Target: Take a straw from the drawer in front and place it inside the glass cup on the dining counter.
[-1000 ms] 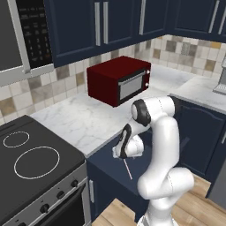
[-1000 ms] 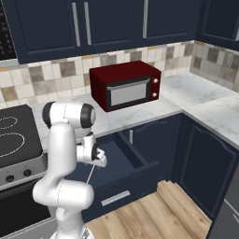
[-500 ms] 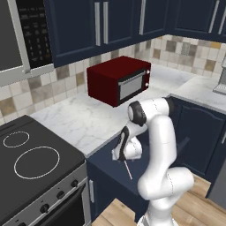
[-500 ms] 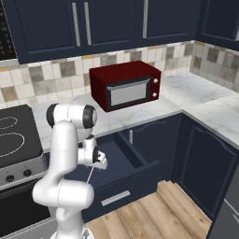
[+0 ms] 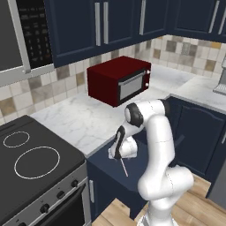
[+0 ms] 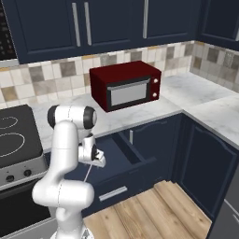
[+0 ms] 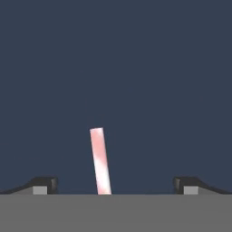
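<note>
Since the earlier frames the arm has shifted slightly, its shoulder drawn a little lower and closer over the open drawer [image 5: 110, 176]. Its end effector [image 5: 118, 154] hangs above the drawer with the straw [image 5: 124, 167] slanting down from it. From the hand view the straw [image 7: 100, 161] rises pale pink between two widely parted tips, and whether they actually grip it I cannot tell

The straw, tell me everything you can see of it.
The straw is a thin, straight stick, pale pink mottled with white in the hand view. It runs slightly tilted between the wide-apart fingertips of the gripper, touching neither, against the navy inside of the open drawer. Whether it rests on the drawer's floor cannot be told.
</note>
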